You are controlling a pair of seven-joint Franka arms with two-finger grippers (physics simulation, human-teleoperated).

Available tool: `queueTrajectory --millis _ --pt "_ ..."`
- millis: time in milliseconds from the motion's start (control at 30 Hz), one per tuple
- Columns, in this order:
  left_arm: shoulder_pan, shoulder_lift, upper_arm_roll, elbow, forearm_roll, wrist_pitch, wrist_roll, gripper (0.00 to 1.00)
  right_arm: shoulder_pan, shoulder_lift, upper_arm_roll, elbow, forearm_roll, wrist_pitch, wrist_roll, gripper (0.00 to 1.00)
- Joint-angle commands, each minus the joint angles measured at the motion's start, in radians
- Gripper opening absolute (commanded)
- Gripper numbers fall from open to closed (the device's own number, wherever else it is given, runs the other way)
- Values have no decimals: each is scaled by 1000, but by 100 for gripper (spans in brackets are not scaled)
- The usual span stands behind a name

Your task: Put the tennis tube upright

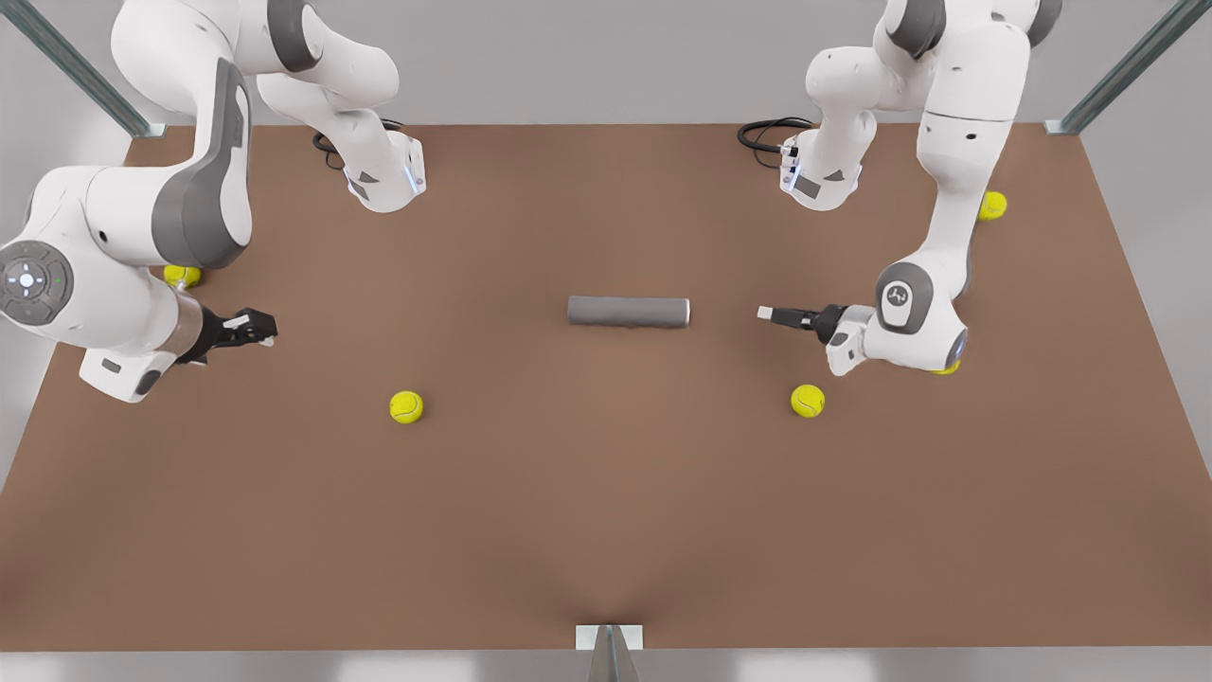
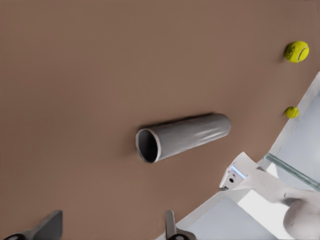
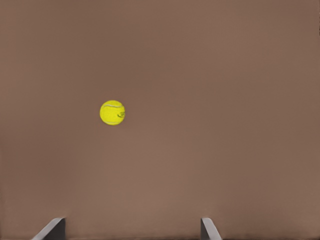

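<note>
Tennis tube (image 1: 629,312) lying flat mid-table (image 1: 606,530), silvery rim end toward the front view's right. Left gripper (image 1: 764,312) near that rim end, apart from it, fingers spread wide. Right gripper (image 1: 263,331) waiting near the table's edge on the front view's left, likewise wide.

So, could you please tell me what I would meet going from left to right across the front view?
half-hidden ball → right gripper, open → near ball → tennis tube lying flat → left gripper, open → far ball
</note>
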Motion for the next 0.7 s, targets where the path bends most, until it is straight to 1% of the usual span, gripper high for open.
queueTrajectory --millis 0,33,67,100,167,300,500,667 --pt "0 -21 -16 -104 -314 310 688 100 -1 -1 0 1 -4 -45 362 100" --pt "0 -20 -18 -150 -412 310 770 100 0 -1 0 1 -3 -47 364 100" --pt "3 -20 -50 -184 -527 310 828 100 0 -4 1 2 -3 -48 364 100" --pt "3 -17 -56 -208 -602 310 880 100 0 -6 1 4 -3 -48 362 100" --pt "3 -13 -72 -216 -604 297 937 100 2 -6 3 4 -3 -48 362 100" --pt "2 26 -194 -207 -644 309 952 100 5 -7 5 5 -4 -53 362 100" --pt "-69 71 -211 -204 -647 343 959 100 9 -9 6 8 -9 -53 362 100" --pt "-77 97 -231 -198 -651 343 949 100 3 -10 5 8 -10 -56 336 100"
